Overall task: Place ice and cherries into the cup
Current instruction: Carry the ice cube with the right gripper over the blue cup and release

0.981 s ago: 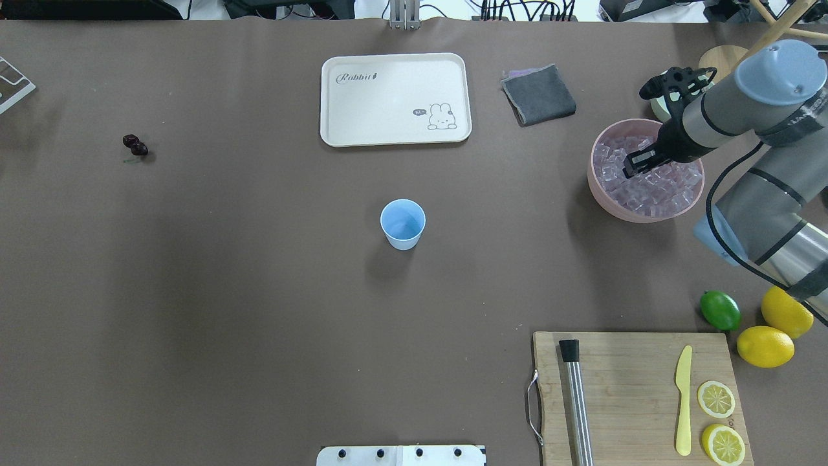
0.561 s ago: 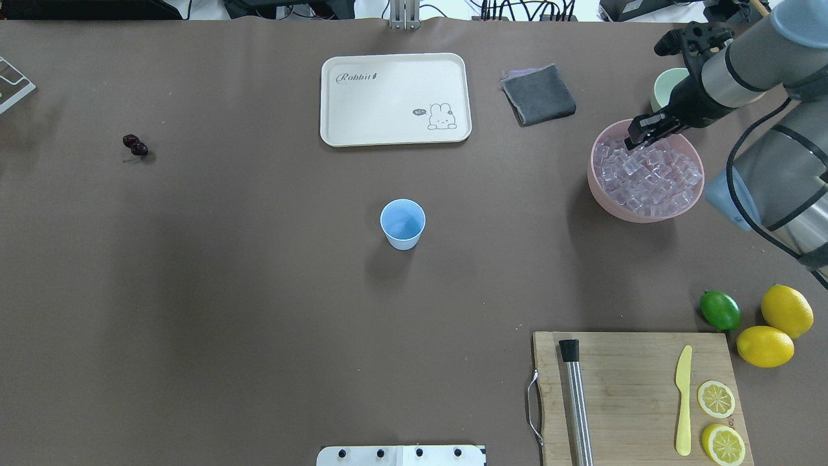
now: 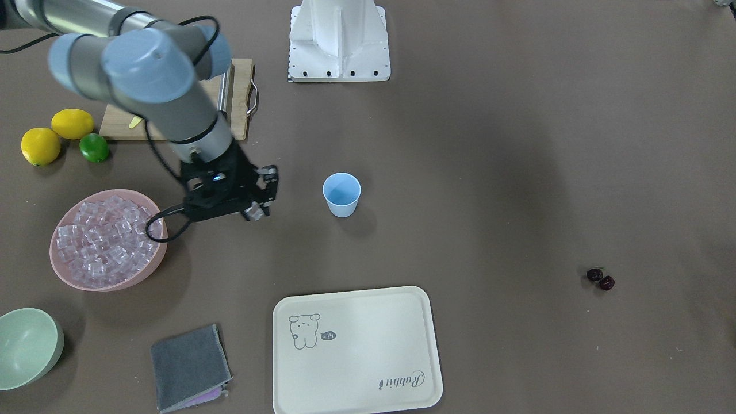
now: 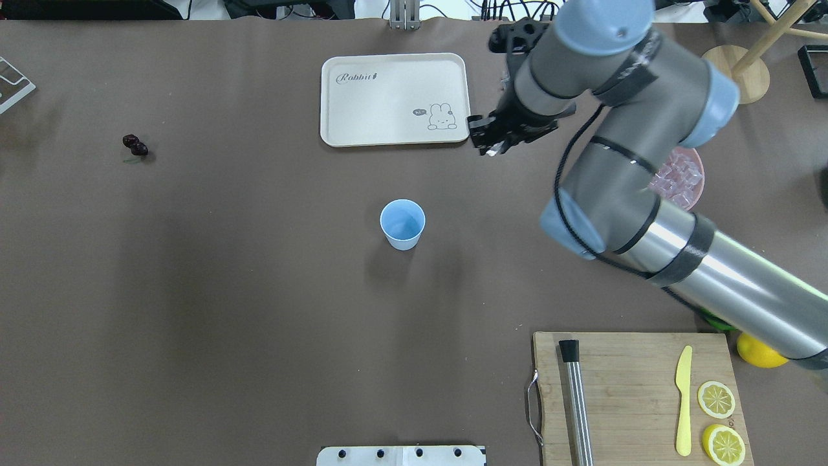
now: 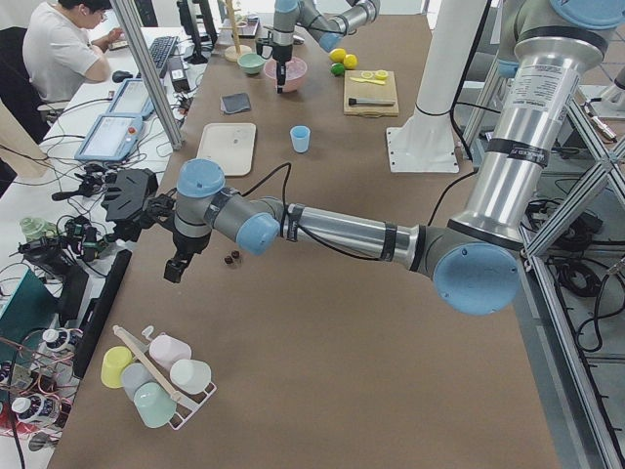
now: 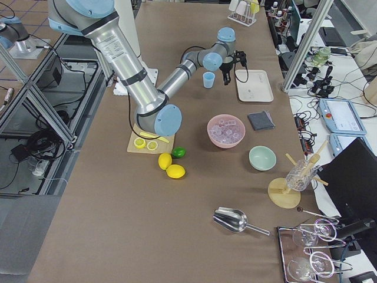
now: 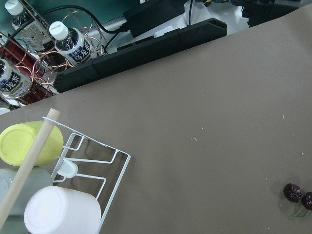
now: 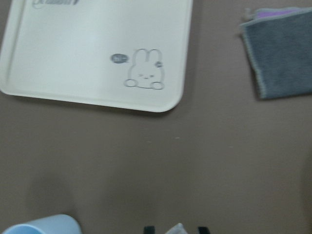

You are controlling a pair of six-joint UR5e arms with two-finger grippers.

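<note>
At mid-worktop (image 4: 259,291): cup (image 4: 402,224), light blue, upright, no ice or fruit seen inside. Near it, short of the rim: right jaws, closed narrow on one ice cube (image 3: 253,212), above bare worktop between cup and pink bowl (image 3: 103,284). Bulk ice (image 3: 103,238) heaped in that bowl. Cherries (image 4: 135,145), a pair, far off toward the robot's left; left jaws hang near them, width cannot be told.

Hazards, judged: the slick cube, pinched only at the tips, may slip out before reaching the cup. The cup is light and small-mouthed, so an off-centre release could bounce off the rim or tip it.
</note>
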